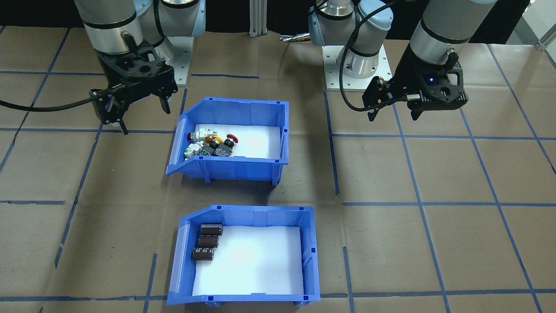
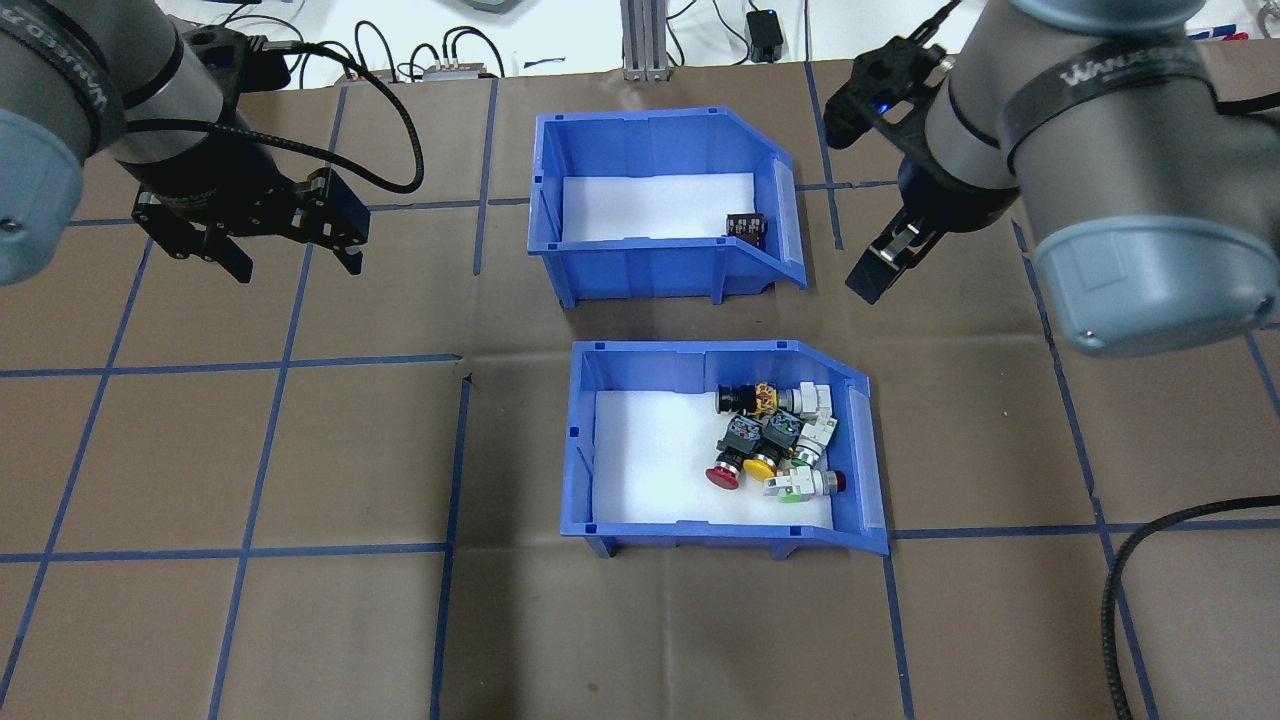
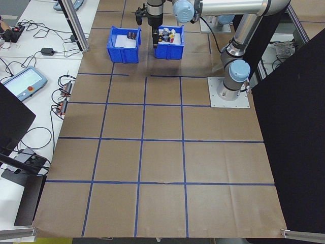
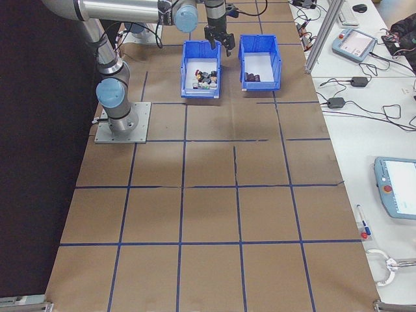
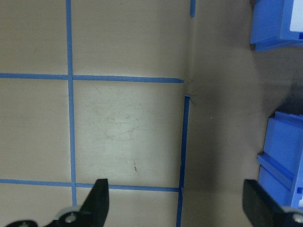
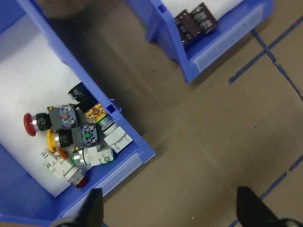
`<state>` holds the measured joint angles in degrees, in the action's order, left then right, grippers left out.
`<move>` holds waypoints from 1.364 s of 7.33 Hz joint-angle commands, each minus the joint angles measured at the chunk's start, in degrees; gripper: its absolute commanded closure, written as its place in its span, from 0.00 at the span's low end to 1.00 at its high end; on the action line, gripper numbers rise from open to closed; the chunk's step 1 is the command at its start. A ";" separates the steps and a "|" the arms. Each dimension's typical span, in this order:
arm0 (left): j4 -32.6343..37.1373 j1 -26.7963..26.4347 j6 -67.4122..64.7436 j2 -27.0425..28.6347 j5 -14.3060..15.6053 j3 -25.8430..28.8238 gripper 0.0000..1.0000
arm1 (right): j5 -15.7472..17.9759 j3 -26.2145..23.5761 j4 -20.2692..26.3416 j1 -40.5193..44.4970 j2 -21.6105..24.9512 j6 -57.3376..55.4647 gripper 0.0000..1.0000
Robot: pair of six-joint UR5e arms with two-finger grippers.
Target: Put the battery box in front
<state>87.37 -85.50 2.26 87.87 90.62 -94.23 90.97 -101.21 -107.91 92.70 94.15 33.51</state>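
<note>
So the battery box (image 1: 245, 256) is sitting bottom center of the front-facing view, a blue bin with a white floor, flat on the brown paper-covered table (image 1: 434, 243). Three dark brown cylinders (image 1: 207, 241) are lined up along its left side in that view, right by the low open front, lying on their sides and touching or nearly so. In the overhead view the same box is up top center, and you can only see a bit of the cylinders peeking past the wall at the right end.

The other blue bin (image 1: 232, 141) sits just above it in the front-facing view, center of the frame, a strip of bare table between them, not touching. That one has a jumble of push-button switches (image 1: 212, 144): red, yellow, green, white and black bits, all piled toward its open left end.

Right gripper (image 1: 137, 115) is in the upper left of the front-facing view, hanging over the table just beside the switch bin's corner. Fingers are spread apart and nothing's in them. The right wrist view shows both bins below and the two fingertips wide apart at the bottom edge.

Left gripper (image 1: 393, 113) is in the upper right of that view, well apart from both bins, over bare table and blue tape lines (image 1: 417, 191). Also spread wide and empty; its wrist view shows mostly tape grid, with blue bin edges at the right.
</note>
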 commanded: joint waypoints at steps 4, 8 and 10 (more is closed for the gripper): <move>-0.10 -0.55 0.02 -0.16 -0.26 0.54 0.01 | 0.44 14.36 12.44 -1.56 -8.80 -38.56 0.00; 0.60 -0.72 0.02 0.37 -0.79 0.02 0.01 | 0.26 11.47 12.81 -2.17 -7.58 -45.63 0.00; 0.60 -0.73 0.11 0.02 -0.53 -0.07 0.01 | 0.44 11.12 13.33 -2.70 -6.27 -45.46 0.00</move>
<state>87.93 -86.25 2.30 87.84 89.97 -94.18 91.35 -89.75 -94.80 90.27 86.84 -11.93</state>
